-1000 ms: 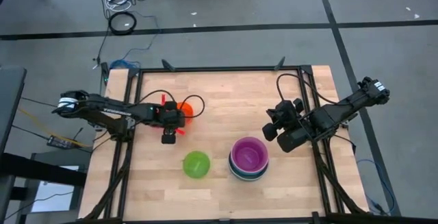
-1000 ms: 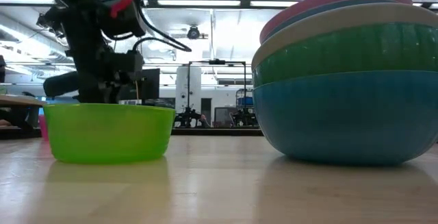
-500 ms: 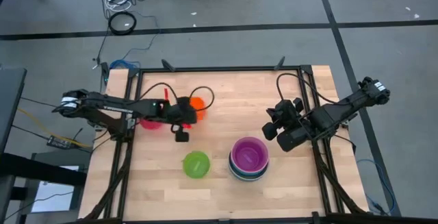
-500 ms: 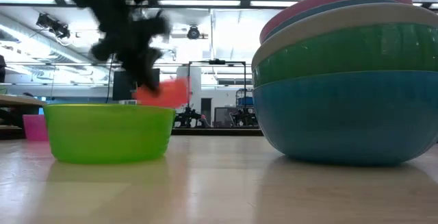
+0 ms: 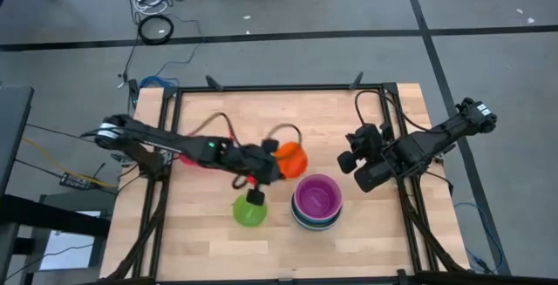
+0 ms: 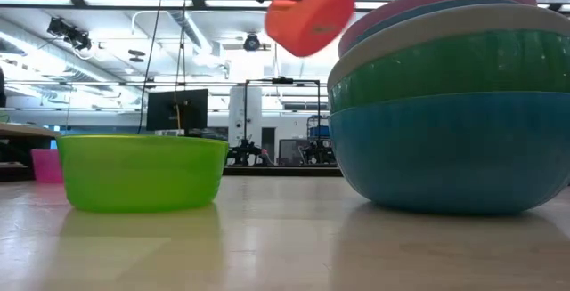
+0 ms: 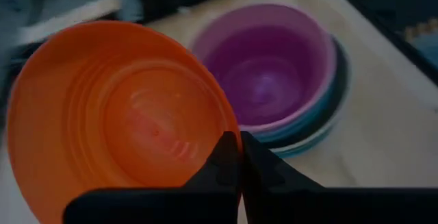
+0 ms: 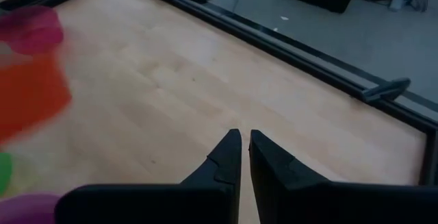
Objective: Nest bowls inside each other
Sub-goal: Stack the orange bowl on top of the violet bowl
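My left gripper (image 7: 237,144) is shut on a small orange bowl (image 5: 292,157), carried in the air just left of the stack of bowls (image 6: 454,104). A purple bowl (image 5: 316,198) tops that stack, with teal, white-grey, green and blue ones under it. A lime bowl (image 5: 250,209) rests on its base left of the stack. A magenta bowl (image 6: 44,164) stands farther left, partly hidden under the left arm. My right gripper (image 5: 351,161) hangs shut to the right of the stack, touching nothing. My left gripper pinches the orange bowl's rim (image 7: 222,125), one finger inside the bowl and one outside. The fingers come slanting down from the table's left. The bowl is lifted clear (image 6: 310,11) and tilted, its opening turned back toward the wrist.
The black frame (image 5: 279,87) runs round the wooden tabletop. Bare wood (image 8: 205,80) lies across the far half of the table and between the stack and the right arm.
My left gripper has taken hold of the orange bowl at the far left, lifted it clear of the table and swung it toward the table's right and near side, up to the stack. The bowl has tipped over in the hold. The magenta bowl stays behind.
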Available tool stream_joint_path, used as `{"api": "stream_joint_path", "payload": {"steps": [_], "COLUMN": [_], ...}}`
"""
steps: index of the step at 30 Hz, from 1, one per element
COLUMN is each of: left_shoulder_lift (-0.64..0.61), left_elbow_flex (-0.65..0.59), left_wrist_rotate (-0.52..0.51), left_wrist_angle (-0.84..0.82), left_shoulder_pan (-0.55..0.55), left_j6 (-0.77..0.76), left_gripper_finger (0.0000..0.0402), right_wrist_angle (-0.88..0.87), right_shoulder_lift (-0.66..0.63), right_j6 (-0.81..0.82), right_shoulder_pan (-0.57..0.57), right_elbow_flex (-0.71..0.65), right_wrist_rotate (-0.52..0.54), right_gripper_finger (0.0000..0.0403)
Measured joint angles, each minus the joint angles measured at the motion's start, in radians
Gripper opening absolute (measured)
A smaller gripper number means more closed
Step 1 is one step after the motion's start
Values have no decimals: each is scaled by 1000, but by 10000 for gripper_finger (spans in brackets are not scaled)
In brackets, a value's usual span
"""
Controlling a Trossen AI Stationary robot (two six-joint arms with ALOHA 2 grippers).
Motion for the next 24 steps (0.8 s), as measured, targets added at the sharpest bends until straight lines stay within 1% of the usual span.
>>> {"api": "stream_joint_path", "payload": {"steps": [2, 7, 11, 14, 17, 21, 24], "left_shoulder_lift": [60, 195, 270, 308, 325, 322, 322], "left_elbow_flex": [43, 153, 234, 286, 302, 308, 308], "left_wrist_rotate": [20, 20, 25, 56, 62, 60, 59], "left_wrist_angle": [0, -6, -11, -25, -36, -28, -40], "left_shoulder_pan": [-14, -32, -44, -49, -56, -62, -64], "left_j6": [1, 10, 26, 23, 4, -26, -54], "left_gripper_finger": [3, 3, 3, 4, 20, 54, 72], "right_wrist_angle": [-14, -33, -35, -37, -38, -40, -39], "right_shoulder_lift": [0, 0, 0, 0, 0, 0, 0], "right_j6": [18, 32, 32, 32, 32, 31, 31], "right_shoulder_pan": [5, 11, 11, 11, 11, 11, 11], "right_elbow_flex": [0, 0, 0, 0, 0, 0, 0], "right_wrist_rotate": [13, 27, 28, 27, 26, 22, 21], "right_gripper_finger": [21, 21, 21, 21, 21, 21, 21]}}
